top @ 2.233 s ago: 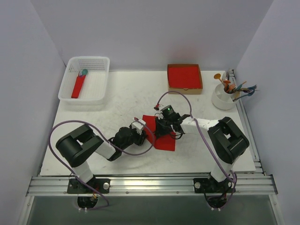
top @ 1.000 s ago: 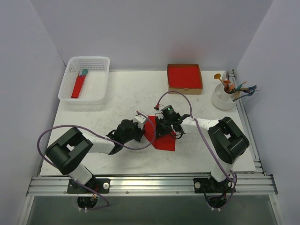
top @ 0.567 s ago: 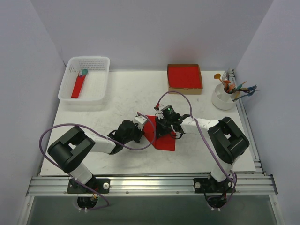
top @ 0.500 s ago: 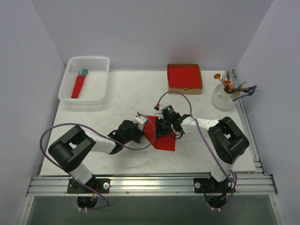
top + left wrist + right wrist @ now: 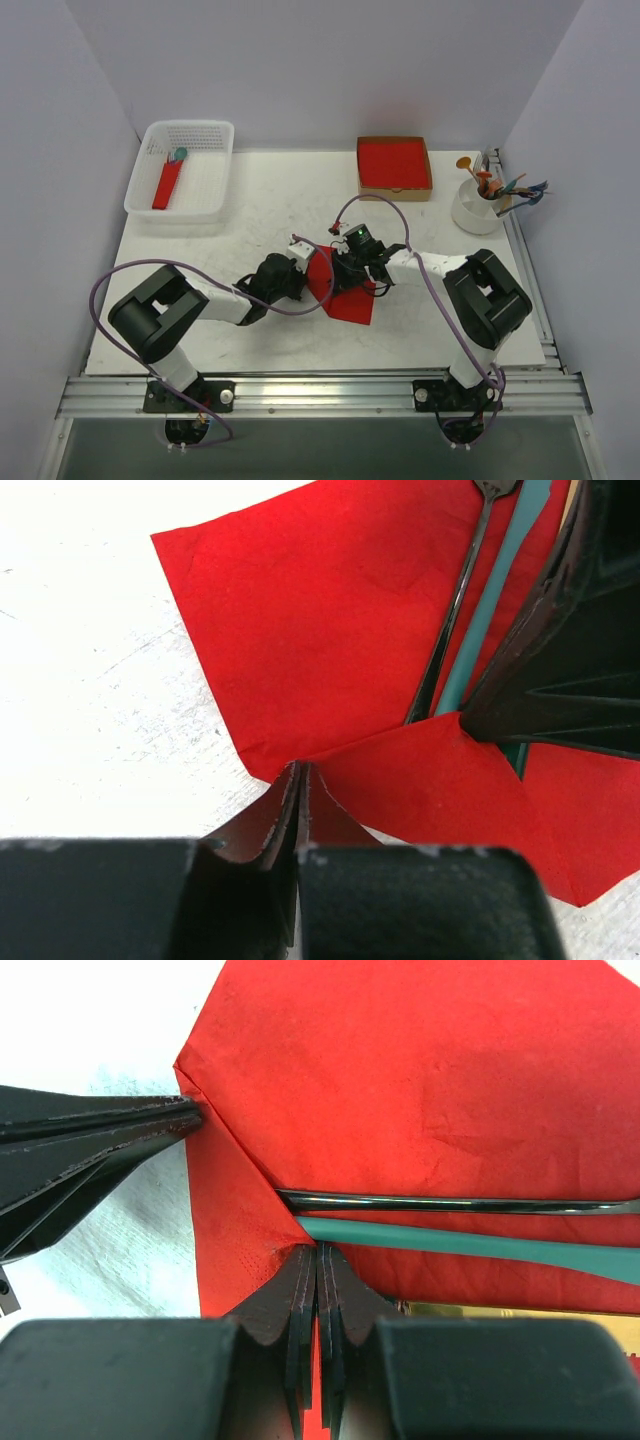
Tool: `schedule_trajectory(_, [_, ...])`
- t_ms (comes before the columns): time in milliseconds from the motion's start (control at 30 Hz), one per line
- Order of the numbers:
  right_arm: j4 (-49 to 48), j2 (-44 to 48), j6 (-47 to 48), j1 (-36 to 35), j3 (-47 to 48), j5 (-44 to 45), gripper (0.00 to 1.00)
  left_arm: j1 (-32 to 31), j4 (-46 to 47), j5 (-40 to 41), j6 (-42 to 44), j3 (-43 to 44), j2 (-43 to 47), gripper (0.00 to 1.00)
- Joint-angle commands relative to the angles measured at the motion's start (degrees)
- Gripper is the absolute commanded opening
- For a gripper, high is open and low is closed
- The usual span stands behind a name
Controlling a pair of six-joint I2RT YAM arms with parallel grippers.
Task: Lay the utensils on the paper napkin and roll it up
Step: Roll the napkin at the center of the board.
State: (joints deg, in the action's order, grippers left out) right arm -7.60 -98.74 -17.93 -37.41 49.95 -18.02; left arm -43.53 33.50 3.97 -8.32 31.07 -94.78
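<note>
The red paper napkin [image 5: 356, 302] lies mid-table, its left edge lifted and folded inward. A slim dark grey fork [image 5: 455, 610] and a teal handle [image 5: 502, 575] lie on it side by side; both also show in the right wrist view, the fork [image 5: 450, 1202] above the teal handle [image 5: 480, 1241]. My left gripper [image 5: 300, 772] is shut on the napkin's near edge [image 5: 330, 630], at the napkin's left side in the top view [image 5: 306, 268]. My right gripper [image 5: 318, 1252] is shut on the folded napkin edge [image 5: 240, 1210] right beside the utensil ends, and shows in the top view [image 5: 346, 277].
A white basket [image 5: 150, 190] at the back left holds a red roll with a teal spoon head [image 5: 167, 185]. A cardboard box [image 5: 395, 192] with a red stack sits at the back centre. A white cup [image 5: 476, 215] with colourful cutlery stands at the back right.
My left gripper has shifted only slightly at the napkin's left edge, and the left arm's elbow has swung a little. The right gripper has stayed in place.
</note>
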Motion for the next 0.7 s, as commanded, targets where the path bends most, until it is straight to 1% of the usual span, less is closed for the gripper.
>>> schedule_trajectory(0, [4.3, -0.8, 1.1, 0.8, -1.3, 1.6, 0.00, 0.1, -3.1, 3.2, -0.8, 0.7, -1.1, 0.07])
schedule_trajectory(33, [4.3, -0.9, 1.1, 0.7, -1.3, 1.6, 0.00, 0.1, -3.1, 3.3, -0.8, 0.8, -1.0, 0.11])
schedule_trajectory(67, [4.3, -0.9, 1.1, 0.7, -1.2, 1.5, 0.00, 0.0, -3.0, 3.4, -0.9, 0.7, -1.0, 0.19])
schedule_trajectory(133, [4.2, -1.0, 1.1, 0.6, -1.3, 1.5, 0.00, 0.0, -3.1, 4.0, -1.1, 0.7, -1.0, 0.23])
schedule_trajectory(300, [4.3, -1.1, 1.1, 0.7, -1.3, 1.5, 0.00, 0.0, -3.8, 5.1, -1.4, 0.9, 0.6, 0.25])
schedule_trajectory(400, [4.1, -1.3, 1.1, 0.8, -1.2, 1.4, 0.00, 0.1, -5.0, 4.6, -1.4, 0.9, 4.1, 0.27])
schedule_trajectory(533, [4.2, -1.3, 1.0, 0.7, -1.1, 1.4, 0.00, 0.1, -8.6, 3.9, -0.9, 2.2, 8.0, 0.28])
schedule_trajectory(667, [4.3, -1.2, 0.9, 0.8, -0.9, 1.4, 0.00, 0.2, -9.2, 2.5, 0.1, 3.4, 8.0, 0.27])
